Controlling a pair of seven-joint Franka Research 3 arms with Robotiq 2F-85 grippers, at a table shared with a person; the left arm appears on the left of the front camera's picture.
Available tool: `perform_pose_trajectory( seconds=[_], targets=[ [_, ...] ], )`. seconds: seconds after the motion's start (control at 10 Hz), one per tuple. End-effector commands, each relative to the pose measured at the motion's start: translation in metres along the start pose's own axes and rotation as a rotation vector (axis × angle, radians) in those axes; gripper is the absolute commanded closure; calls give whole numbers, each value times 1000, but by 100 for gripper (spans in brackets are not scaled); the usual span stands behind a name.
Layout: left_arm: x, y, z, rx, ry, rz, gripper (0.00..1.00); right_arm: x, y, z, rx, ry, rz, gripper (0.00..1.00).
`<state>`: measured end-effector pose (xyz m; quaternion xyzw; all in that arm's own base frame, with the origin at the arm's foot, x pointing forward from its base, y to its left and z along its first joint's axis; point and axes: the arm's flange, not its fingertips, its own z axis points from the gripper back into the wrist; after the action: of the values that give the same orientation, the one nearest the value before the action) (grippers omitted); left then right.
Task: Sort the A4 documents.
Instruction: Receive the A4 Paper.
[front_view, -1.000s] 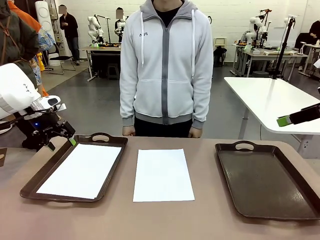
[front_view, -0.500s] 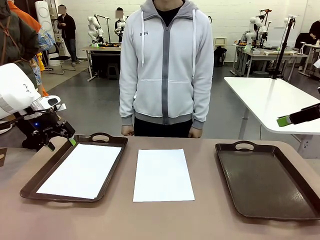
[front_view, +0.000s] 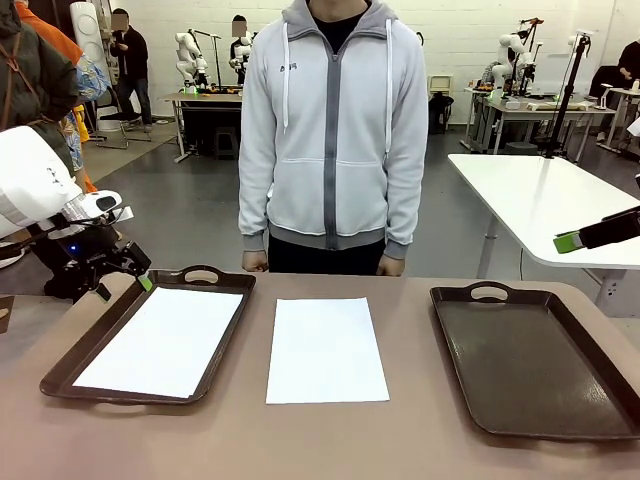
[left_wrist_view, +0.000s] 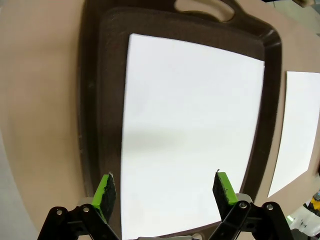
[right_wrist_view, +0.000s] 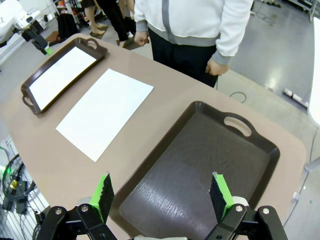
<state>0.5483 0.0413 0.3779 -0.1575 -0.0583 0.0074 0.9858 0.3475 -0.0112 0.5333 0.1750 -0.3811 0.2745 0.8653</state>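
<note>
One A4 document (front_view: 163, 340) lies inside the left dark brown tray (front_view: 222, 278). A second A4 document (front_view: 326, 350) lies flat on the bare table between the two trays. My left gripper (front_view: 125, 280) hovers over that tray's far left corner, open and holding nothing. In the left wrist view the left gripper (left_wrist_view: 165, 189) looks down on the sheet (left_wrist_view: 190, 125) in the tray (left_wrist_view: 90, 100). My right gripper (front_view: 572, 242) hangs high at the far right, open and not holding anything. In the right wrist view the right gripper (right_wrist_view: 162, 192) is above the bare right tray (right_wrist_view: 200, 160).
A person in a grey zip hoodie (front_view: 332, 140) stands at the table's far edge, both hands (right_wrist_view: 217, 66) down at the sides near the edge. The right tray (front_view: 530, 360) holds nothing. A white table (front_view: 545, 205) stands behind on the right.
</note>
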Motion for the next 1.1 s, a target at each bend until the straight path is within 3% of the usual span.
perform_pose_trajectory(
  seconds=[0.0, 0.2, 0.5, 0.7, 0.8, 1.0],
  targets=[
    [19, -38, 7, 13, -64, -150, 0, 0, 0, -2, 7, -2, -2, 0],
    [21, -72, 44, 52, -177, -332, 0, 0, 0, -2, 7, -2, -2, 0],
    [0, -96, 108, -162, -349, -578, 0, 0, 0, -2, 7, -2, -2, 0],
    [-24, -104, 145, -227, -422, -744, 0, 0, 0, -2, 7, -2, -2, 0],
    [-36, -102, 162, -378, -407, -880, 0, 0, 0, -2, 7, -2, -2, 0],
    [-45, -83, 172, -436, -415, -860, 0, 0, 0, -2, 7, -2, -2, 0]
  ],
)
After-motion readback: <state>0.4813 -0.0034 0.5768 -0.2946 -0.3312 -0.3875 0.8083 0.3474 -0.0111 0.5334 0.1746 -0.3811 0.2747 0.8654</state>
